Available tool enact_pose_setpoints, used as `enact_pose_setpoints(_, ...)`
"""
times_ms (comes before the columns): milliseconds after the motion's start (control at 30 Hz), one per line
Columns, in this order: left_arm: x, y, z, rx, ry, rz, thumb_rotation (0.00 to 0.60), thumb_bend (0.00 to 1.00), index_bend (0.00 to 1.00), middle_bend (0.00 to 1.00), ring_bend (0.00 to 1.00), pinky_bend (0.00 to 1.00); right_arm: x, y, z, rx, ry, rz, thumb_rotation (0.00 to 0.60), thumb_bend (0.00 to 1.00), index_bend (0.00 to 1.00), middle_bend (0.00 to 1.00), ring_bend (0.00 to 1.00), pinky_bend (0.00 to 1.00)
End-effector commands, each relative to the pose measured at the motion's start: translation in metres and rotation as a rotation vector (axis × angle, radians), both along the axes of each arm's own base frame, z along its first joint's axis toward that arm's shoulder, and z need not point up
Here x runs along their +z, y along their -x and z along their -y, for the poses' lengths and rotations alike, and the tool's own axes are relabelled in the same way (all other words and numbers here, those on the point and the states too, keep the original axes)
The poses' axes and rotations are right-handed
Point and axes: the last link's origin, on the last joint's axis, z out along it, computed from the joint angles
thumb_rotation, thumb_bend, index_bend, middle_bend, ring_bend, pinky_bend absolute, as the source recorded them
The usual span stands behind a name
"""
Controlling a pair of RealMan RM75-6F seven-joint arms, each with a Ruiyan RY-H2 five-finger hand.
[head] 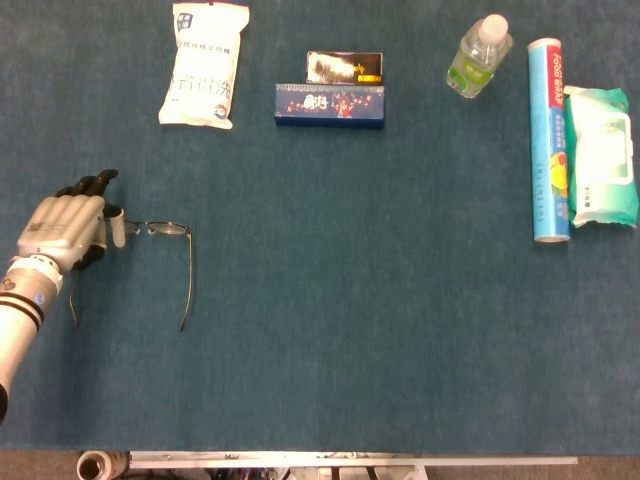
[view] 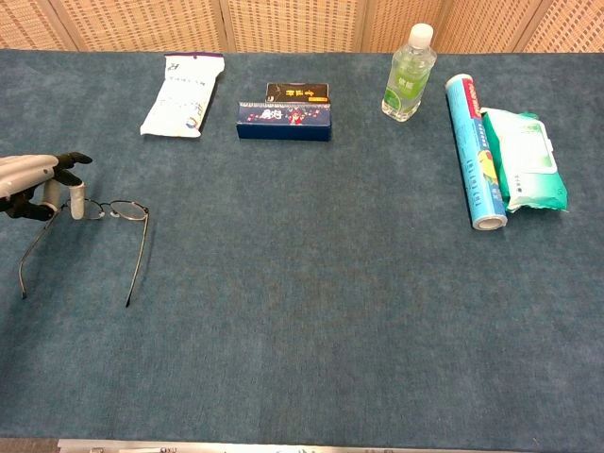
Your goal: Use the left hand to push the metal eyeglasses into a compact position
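The left hand (head: 62, 232) holds nothing, fingers loosely curled, at the glasses' (head: 150, 250) left end. Push each side arm in gently.

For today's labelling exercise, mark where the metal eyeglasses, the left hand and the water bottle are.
metal eyeglasses (head: 168, 230), head view, on the lens frame.
left hand (head: 62, 228), head view, on the back of the hand.
water bottle (view: 409, 77), chest view, on the bottle's body.

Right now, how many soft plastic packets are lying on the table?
2. A white packet lies at the far left, and a green wipes pack at the far right beside the food wrap roll. None seems hidden.
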Motion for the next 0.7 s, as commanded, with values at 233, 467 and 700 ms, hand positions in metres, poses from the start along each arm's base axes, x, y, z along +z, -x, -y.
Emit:
enact_pose_setpoints(233, -0.0021, 0.0005, -0.0047, 0.001, 0.007, -0.009, 0.600, 1.00, 0.53, 0.00, 0.00, 0.11, -0.0002, 0.0001, 0.0001, -0.001, -0.001, -0.001, 0.600, 0.28, 0.43, 0.35, 0.17, 0.39)
enact_pose_setpoints(467, -0.0029, 0.0036, -0.0081, 0.009, 0.012, -0.022, 0.600, 1.00, 0.52, 0.00, 0.00, 0.11, -0.0007, 0.0000, 0.0003, -0.001, -0.001, -0.002, 0.600, 0.28, 0.43, 0.35, 0.17, 0.39)
enact_pose_setpoints(700, -0.0042, 0.0057, -0.0100, 0.011, 0.011, -0.030, 0.600, 1.00, 0.52, 0.00, 0.00, 0.11, -0.0013, 0.0005, 0.0006, -0.004, -0.004, -0.004, 0.600, 0.28, 0.43, 0.35, 0.17, 0.39)
